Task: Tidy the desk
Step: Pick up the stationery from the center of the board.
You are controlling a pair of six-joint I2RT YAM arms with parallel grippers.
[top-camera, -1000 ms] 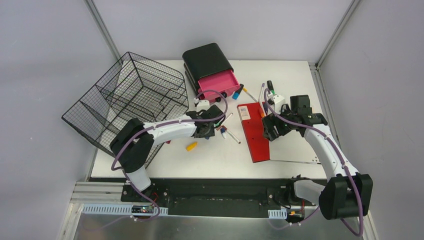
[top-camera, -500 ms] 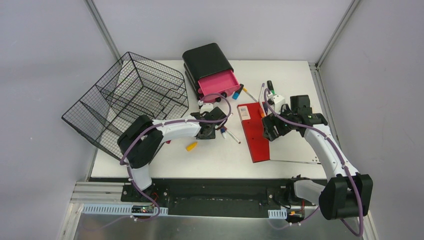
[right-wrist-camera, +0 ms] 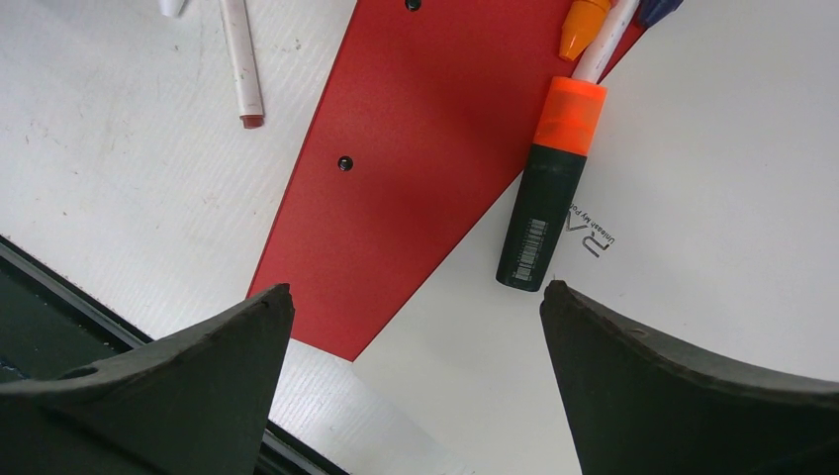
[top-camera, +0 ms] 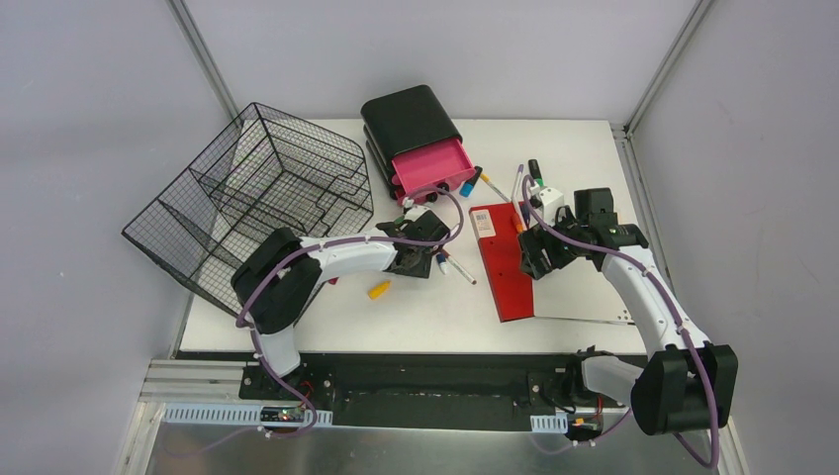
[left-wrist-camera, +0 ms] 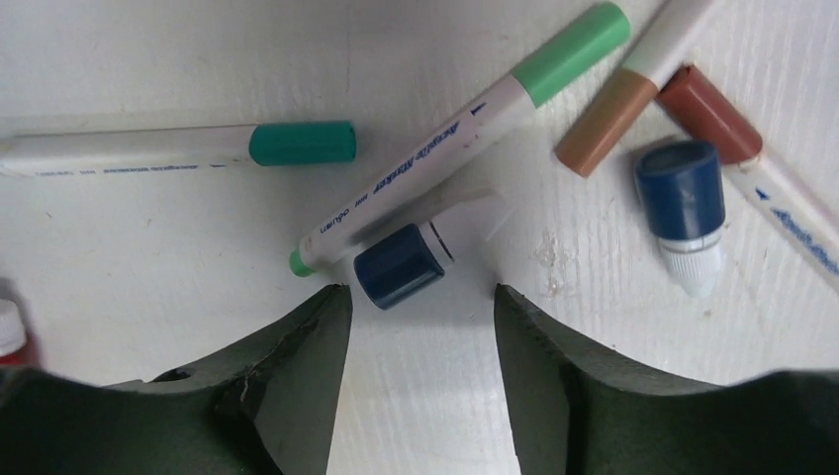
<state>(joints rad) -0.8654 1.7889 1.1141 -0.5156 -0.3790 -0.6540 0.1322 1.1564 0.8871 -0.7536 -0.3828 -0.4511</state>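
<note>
Between grey walls (top-camera: 89,109), cluttered white desk (top-camera: 435,319).

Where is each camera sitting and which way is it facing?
Top external: above and behind the robot, facing down on the desk; the left arm and right arm show.
Left wrist: on the left arm, facing down at markers; open left fingers face a blue-capped marker.
Right wrist: on the right arm, facing down at the red notebook and orange highlighter; open right fingers show.
Shared: top external and right wrist both show the red notebook.
</note>
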